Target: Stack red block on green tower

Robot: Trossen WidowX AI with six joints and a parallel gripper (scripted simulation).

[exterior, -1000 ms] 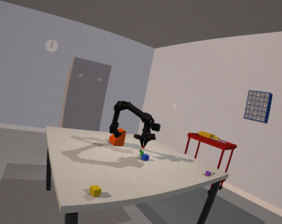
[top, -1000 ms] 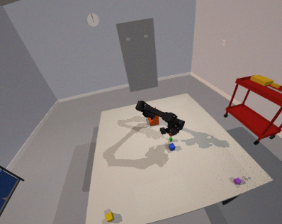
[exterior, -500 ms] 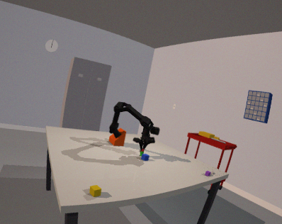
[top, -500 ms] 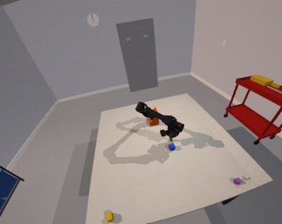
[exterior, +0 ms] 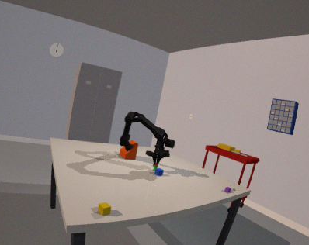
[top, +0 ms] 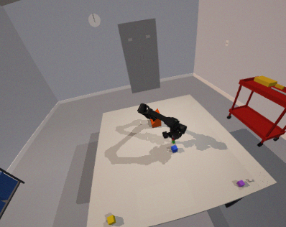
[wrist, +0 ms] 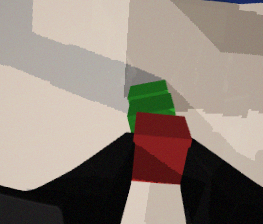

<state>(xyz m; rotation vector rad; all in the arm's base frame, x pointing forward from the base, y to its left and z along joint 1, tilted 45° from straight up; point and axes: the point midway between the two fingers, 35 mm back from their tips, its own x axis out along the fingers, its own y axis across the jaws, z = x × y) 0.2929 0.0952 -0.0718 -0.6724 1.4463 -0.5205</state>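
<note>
A: Holding the red block point(wrist: 159, 149) tight, is it?

B: Yes. The end effector point(wrist: 156, 163) is closed down on it, a dark finger pressed against each side face, and the block sits square between them.

A: And where is the green tower point(wrist: 151, 102)?

B: Just beyond the block in the wrist view, partly hidden behind its top edge. The tower's top pokes out past the block and a touch to its left. So the block looks nearly lined up, but not centred; the tower lies slightly ahead and left of the grip.

A: Touching yet?

B: I can't tell. From the exterior view the red block point(exterior: 156, 163) hangs right above the green tower point(exterior: 155, 167), very close, but the gap is too small to judge.

A: Anything crowding it?

B: A blue cube point(top: 174, 149) stands just beside the tower, on the side towards the table's point(top: 136, 201) near edge. All this is around the table's middle, well away from the corners.

A: So the next move?

B: Probably a small nudge to centre, then a straight, gentle descent before letting go.
</note>
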